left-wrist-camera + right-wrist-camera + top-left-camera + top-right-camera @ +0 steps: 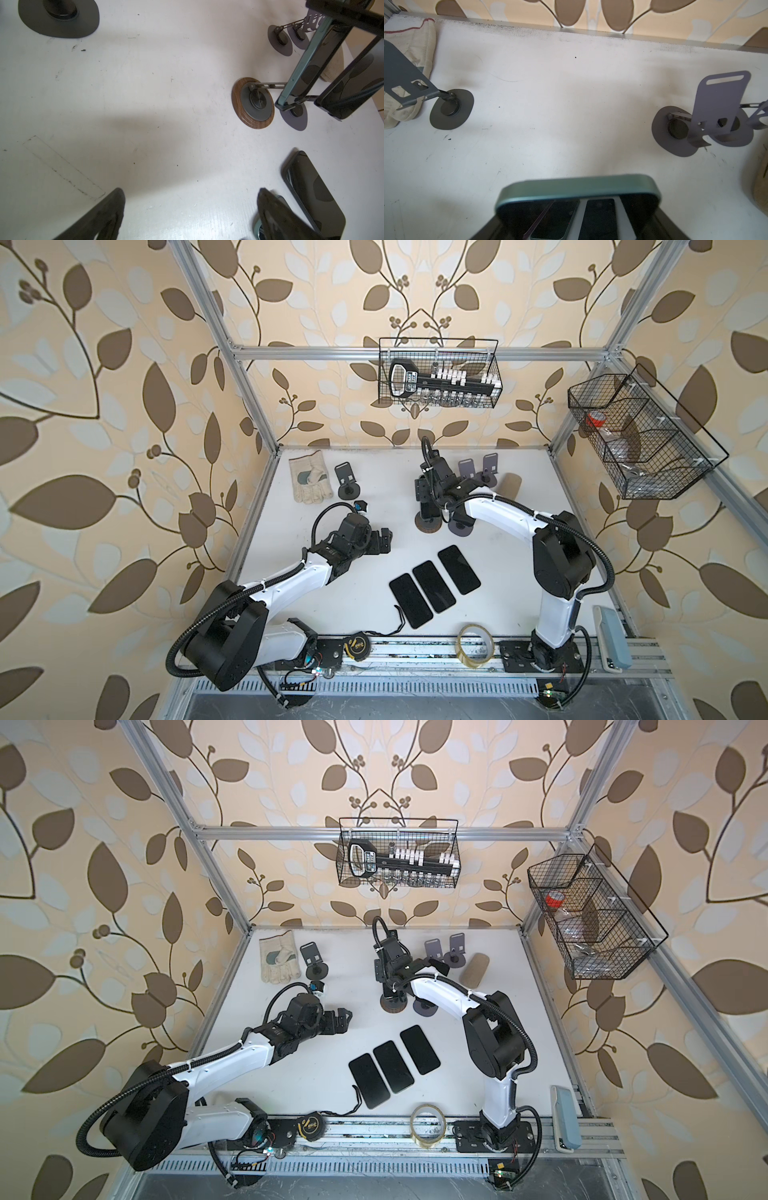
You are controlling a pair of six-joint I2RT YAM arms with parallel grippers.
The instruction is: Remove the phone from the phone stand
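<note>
The right claw (579,227) was closed partway onto the phone (577,188). Its dark fingers (671,228) lay against the two long sides, just below the green top edge. In the left wrist view the phone stood tilted, with its lower end in the lip of the phone stand (252,102), the one with the round wooden base. The claw sat across the phone's upper end. A second phone (353,87) leaned on a grey stand (295,117) just beside it.

The right arm (503,512) rose from its mount at the front right edge and folded at the elbow. Its white forearm reached toward the back of the table (332,601), with the wrist bent down over the stand.

The left claw (187,216) was spread wide and held nothing. It hung above bare table surface, well apart from the stand. The left arm (291,578) lay low, its forearm stretched toward the middle of the table. Three more phones (434,587) lay flat, side by side, between the two arms.
</note>
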